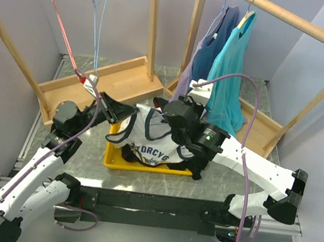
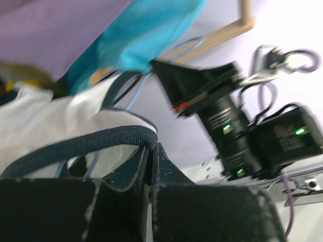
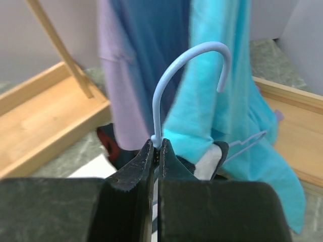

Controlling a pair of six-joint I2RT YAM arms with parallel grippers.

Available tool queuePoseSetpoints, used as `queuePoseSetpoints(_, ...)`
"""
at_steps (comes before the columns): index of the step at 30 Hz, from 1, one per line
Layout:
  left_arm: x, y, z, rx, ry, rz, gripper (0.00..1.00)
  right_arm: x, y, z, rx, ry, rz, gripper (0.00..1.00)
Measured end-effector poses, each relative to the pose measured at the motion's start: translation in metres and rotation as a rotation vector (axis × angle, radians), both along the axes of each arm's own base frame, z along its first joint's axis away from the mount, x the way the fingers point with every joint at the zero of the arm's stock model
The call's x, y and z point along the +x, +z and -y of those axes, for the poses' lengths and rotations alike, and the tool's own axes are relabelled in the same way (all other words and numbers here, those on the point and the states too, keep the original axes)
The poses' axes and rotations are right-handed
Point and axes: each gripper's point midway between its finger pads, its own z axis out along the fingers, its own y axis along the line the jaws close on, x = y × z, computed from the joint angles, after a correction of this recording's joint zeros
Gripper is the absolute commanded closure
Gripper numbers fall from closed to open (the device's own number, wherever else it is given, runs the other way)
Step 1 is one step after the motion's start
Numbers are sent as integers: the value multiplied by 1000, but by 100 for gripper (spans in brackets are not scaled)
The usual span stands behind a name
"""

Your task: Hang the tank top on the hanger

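Mostly the white tank top is bunched between the two arms, hanging over the yellow tray near the middle of the tabletop. Its navy chest print is crumpled and only partly readable, and its lower edge sinks into the tray among dark cloth I cannot sort out. The left pincer is clenched on the navy trim of one opening, the ribbed band arching out to the left from between its tips. Whether that opening is an armhole or the neck cannot be told, since this wrist view is blurred. The right pincer is clenched on the light-blue hanger just below its hook, which curves up and over to the right. Most of the hanger below the hook is hidden behind the pincer's own fingers, so how far the hanger's arms sit inside the shirt does not show. From above, the wrist housing covers it too, and only thin blue lines peek past the fabric in the left wrist view. Behind the hook, a dark blue garment and a turquoise T-shirt hang on the far right rail of the wooden rack. On the far left rail hang a second light-blue hanger and a pink-red one, whose lower end is lost behind the left arm
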Motion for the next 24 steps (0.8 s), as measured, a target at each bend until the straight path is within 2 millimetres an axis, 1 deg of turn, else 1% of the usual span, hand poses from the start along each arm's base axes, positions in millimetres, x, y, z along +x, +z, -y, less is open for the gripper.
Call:
queuePoseSetpoints(4, 3, 48, -4, -70, 36, 86, 96, -1, 16, -20, 23, 32, 22, 100)
queuePoseSetpoints(7, 3, 67, -6, -90, 49, 125, 91, -3, 29, -34, 33, 53, 37, 100)
queuePoseSetpoints(9, 3, 72, -8, -92, 60, 134, 87, -4, 37, -40, 34, 60, 46, 100)
queuePoseSetpoints(10, 4, 72, -8, -88, 65, 132, 84, -4, 40, -42, 37, 62, 50, 100)
queuePoseSetpoints(11, 4, 72, -9, -81, 68, 135, 77, -5, 44, -44, 39, 66, 54, 100)
queuePoseSetpoints(13, 4, 74, -9, -59, 74, 140, 71, -6, 50, -47, 45, 72, 61, 100)
queuePoseSetpoints(14, 3, 75, -10, -43, 77, 145, 63, -7, 51, -47, 46, 74, 63, 100)
queuePoseSetpoints(16, 1, 79, -11, -13, 79, 165, 56, -9, 52, -48, 44, 77, 63, 100)
queuePoseSetpoints(17, 0, 81, -11, 5, 79, 177, 49, -9, 52, -49, 43, 80, 63, 100)
queuePoseSetpoints(19, -5, 82, -11, 49, 64, 201, 45, -11, 51, -51, 43, 86, 62, 100)
queuePoseSetpoints(21, -10, 81, -11, 103, 51, 224, 36, -14, 51, -54, 47, 97, 62, 100)
queuePoseSetpoints(22, -13, 81, -12, 132, 43, 236, 29, -17, 51, -56, 49, 103, 61, 100)
queuePoseSetpoints(23, -16, 81, -13, 168, 37, 250, 26, -19, 50, -58, 51, 110, 59, 100)
queuePoseSetpoints(24, -19, 82, -14, 197, 32, 263, 26, -22, 49, -60, 55, 118, 57, 100)
